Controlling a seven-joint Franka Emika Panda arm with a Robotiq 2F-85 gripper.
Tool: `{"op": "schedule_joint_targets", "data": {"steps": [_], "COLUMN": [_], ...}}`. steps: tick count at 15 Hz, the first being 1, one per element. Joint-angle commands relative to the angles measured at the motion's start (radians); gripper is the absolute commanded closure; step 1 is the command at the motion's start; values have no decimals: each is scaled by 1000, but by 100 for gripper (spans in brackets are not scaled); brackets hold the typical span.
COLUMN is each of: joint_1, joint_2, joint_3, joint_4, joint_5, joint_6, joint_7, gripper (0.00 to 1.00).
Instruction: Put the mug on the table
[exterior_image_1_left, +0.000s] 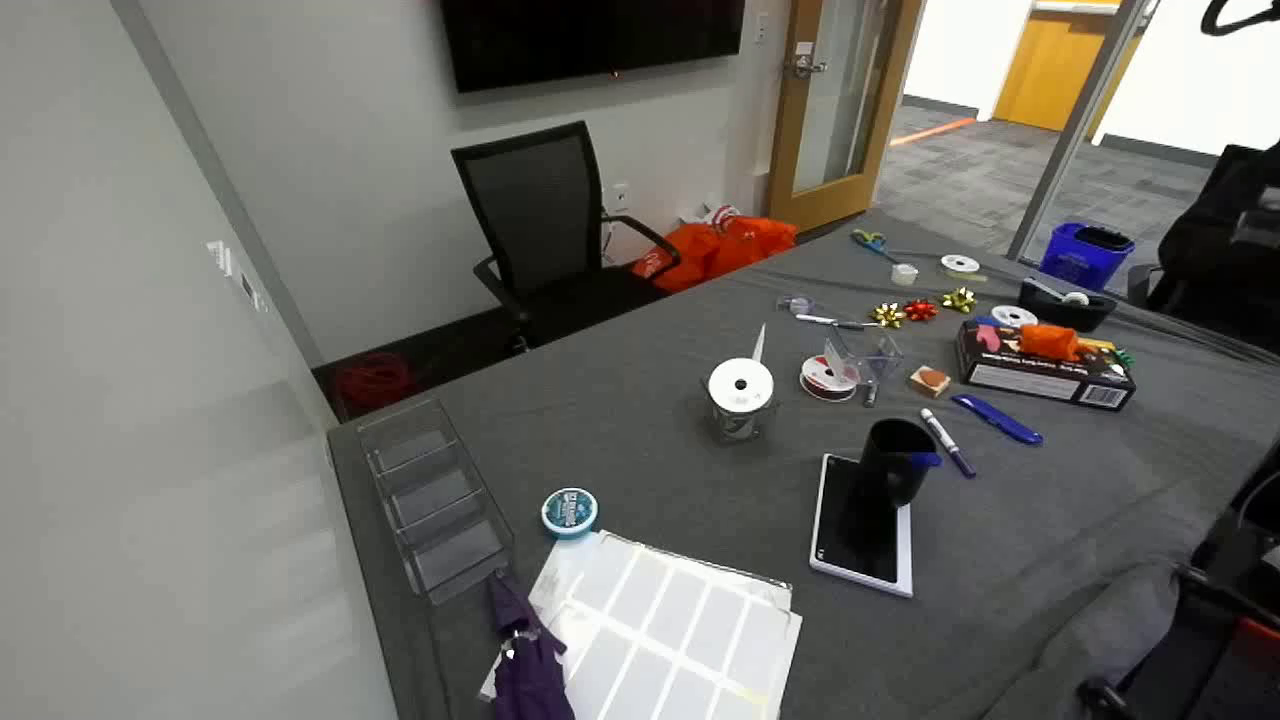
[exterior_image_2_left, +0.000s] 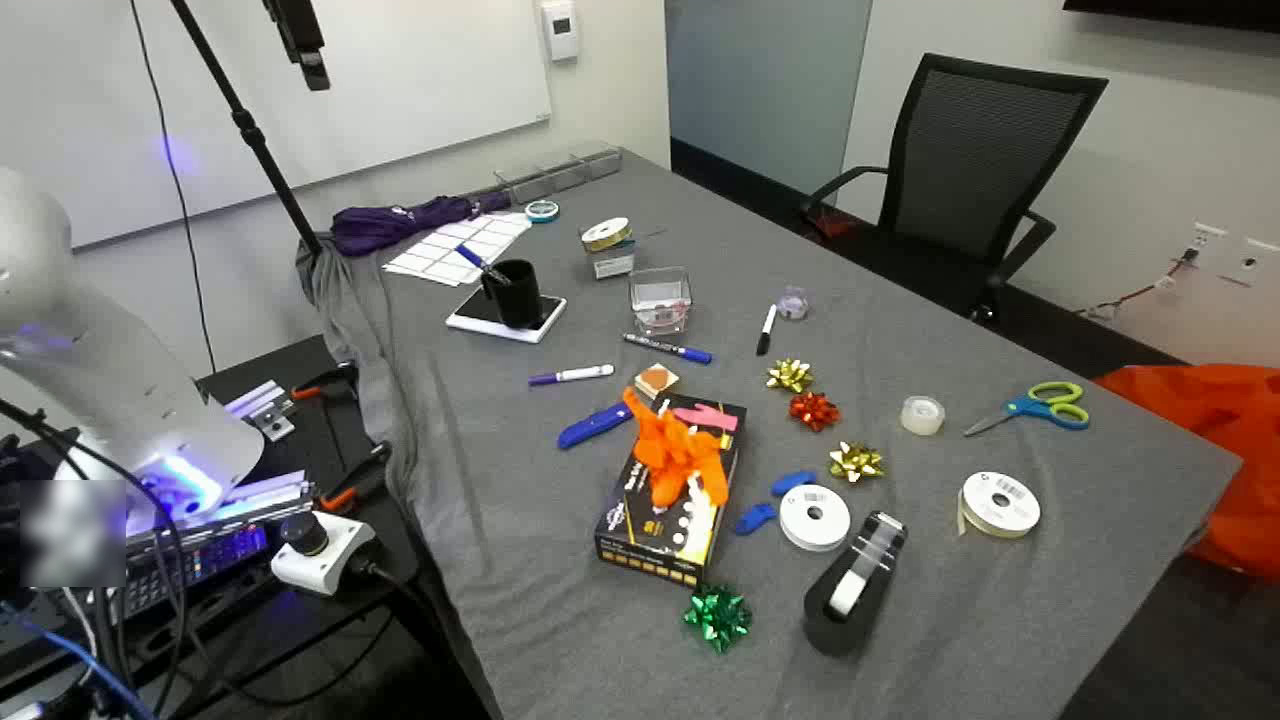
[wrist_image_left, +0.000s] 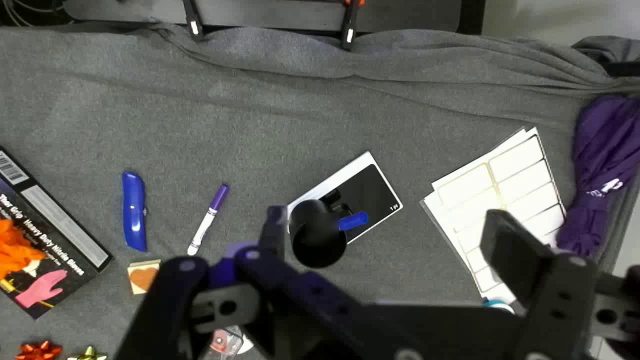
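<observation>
One box (wrist_image_left: 54, 246) reads "Nitrile Gloves"; the mug (exterior_image_2_left: 517, 297) stands on a slab (wrist_image_left: 371, 194), end effector (wrist_image_left: 387, 227) spread.

My wrist view looks straight down, mug (wrist_image_left: 317, 237) below centre; both exterior views slant across the same table (exterior_image_1_left: 655, 480)

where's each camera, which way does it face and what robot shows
An exterior view: high near the white gridded sheet, looking across the large dark grey table towards the black rectangular wall screen; no robot part recognisable.
An exterior view: high near the black tape dispenser, facing the clear compartmented plastic tray; white robot arm at left.
Wrist view: on the wrist, looking down; open black jaws at the bottom.
Both exterior views share the dark cylindrical mug on the black white-edged slab.
</observation>
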Motion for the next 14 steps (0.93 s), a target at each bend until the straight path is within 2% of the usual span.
{"op": "schedule_joint_targets", "data": {"steps": [1, 5, 14], "joint_1": [-20, -25, -22], "joint_2": [2, 34, 175], "joint_3": [14, 14, 23], "joint_4": [3, -23, -192], "joint_5": [8, 18, 172], "joint_6": [-4, 85, 596], "joint_7": [-10, -2, 108], "gripper": [0, 0, 0]}}
